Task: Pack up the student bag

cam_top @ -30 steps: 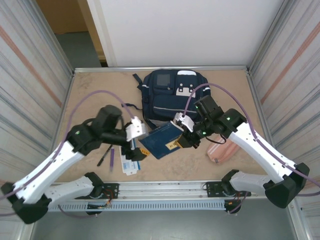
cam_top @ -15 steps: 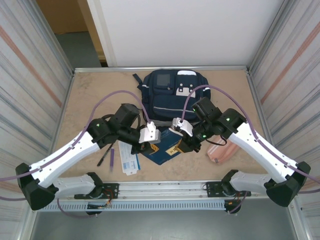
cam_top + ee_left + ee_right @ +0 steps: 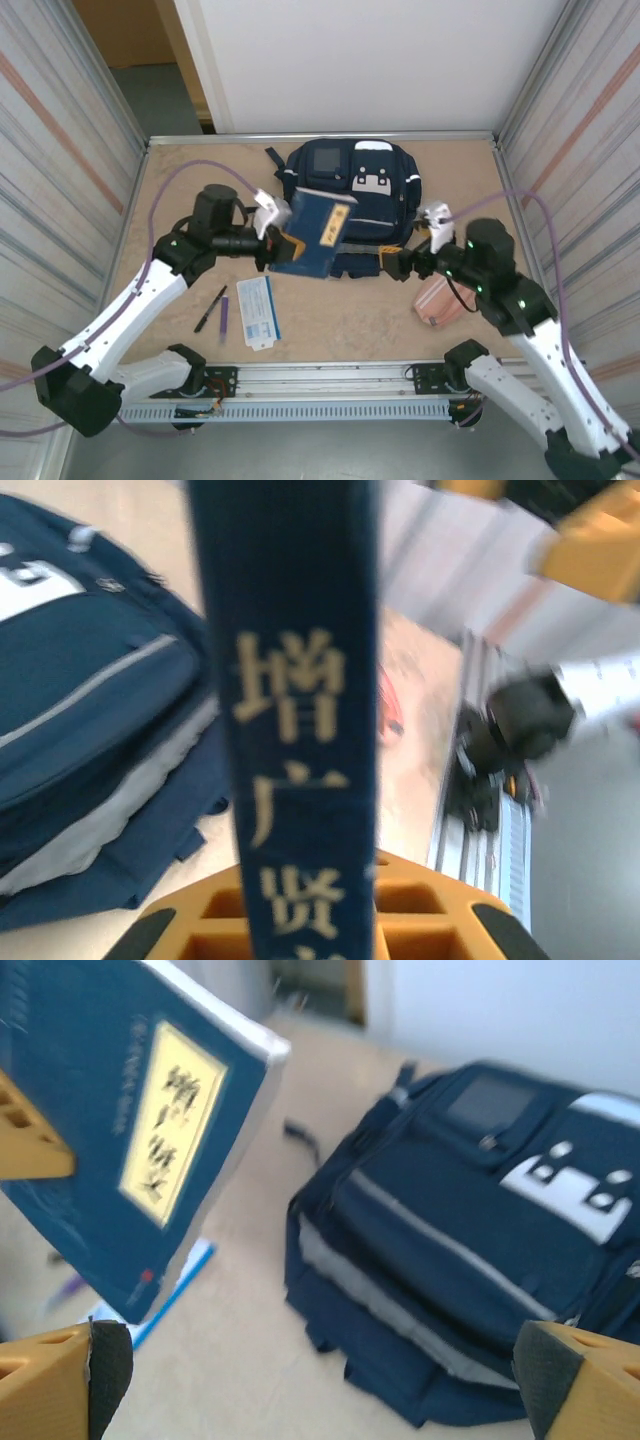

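- The student bag (image 3: 345, 190) lies flat at the far middle of the counter (image 3: 180, 200), just beyond both hands. It is navy with white patches and a grey square patch, and its grey-lined edge faces the hands.
- The left hand (image 3: 278, 242) is clamped on a blue book (image 3: 318, 232) and holds it clear of the counter, tilted, in front of the bag's near left part. The book and bag do not touch.
- In the left wrist view the book's spine stands upright between the orange fingers (image 3: 190, 925), with gold Chinese characters running down it.
- The right hand (image 3: 410, 255) has its jaws spread wide and grips nothing. It hangs by the bag's near right corner.
- A pink pouch (image 3: 445, 298) lies on the counter just near-side of the right hand.
- Near-side of the left hand lie a blue-and-white leaflet (image 3: 258, 312), a purple pen (image 3: 224, 312) and a black pen (image 3: 209, 309).
- The counter is tan and speckled. An aluminium rail (image 3: 330, 378) runs along its near edge.
- Ribbed metal panels (image 3: 60, 150) wall both sides, and a white board (image 3: 350, 60) stands behind.
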Motion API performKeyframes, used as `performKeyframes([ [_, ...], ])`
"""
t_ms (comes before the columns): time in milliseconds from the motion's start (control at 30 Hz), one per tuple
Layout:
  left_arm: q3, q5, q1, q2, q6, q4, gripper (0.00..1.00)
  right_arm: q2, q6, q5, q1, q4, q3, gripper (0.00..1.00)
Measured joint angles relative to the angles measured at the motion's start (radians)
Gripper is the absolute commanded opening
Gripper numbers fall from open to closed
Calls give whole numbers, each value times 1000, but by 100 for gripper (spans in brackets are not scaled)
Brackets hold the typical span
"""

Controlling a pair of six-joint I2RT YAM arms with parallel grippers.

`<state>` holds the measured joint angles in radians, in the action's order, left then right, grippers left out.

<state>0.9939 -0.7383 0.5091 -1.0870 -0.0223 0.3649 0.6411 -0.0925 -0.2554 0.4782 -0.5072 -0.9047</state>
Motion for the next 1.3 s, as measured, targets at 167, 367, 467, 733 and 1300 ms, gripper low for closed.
performKeyframes([
  [167,5,75,-26,-19,-356,-53,0,48,-162,-68,-14,36,-47,99],
  [367,7,-30,-23,-45,-653,-190,3,254,-448,-283,-14,145,-34,99],
  [467,7,-79,-23,-49,-752,-244,7,327,-573,-364,-20,179,-19,99],
  [733,-89,-185,-19,-117,-1049,-556,3,409,-916,-538,-19,452,-3,95],
  [1300,-123,-161,16,-116,-1284,-828,2,501,-1318,-460,97,818,44,62],
])
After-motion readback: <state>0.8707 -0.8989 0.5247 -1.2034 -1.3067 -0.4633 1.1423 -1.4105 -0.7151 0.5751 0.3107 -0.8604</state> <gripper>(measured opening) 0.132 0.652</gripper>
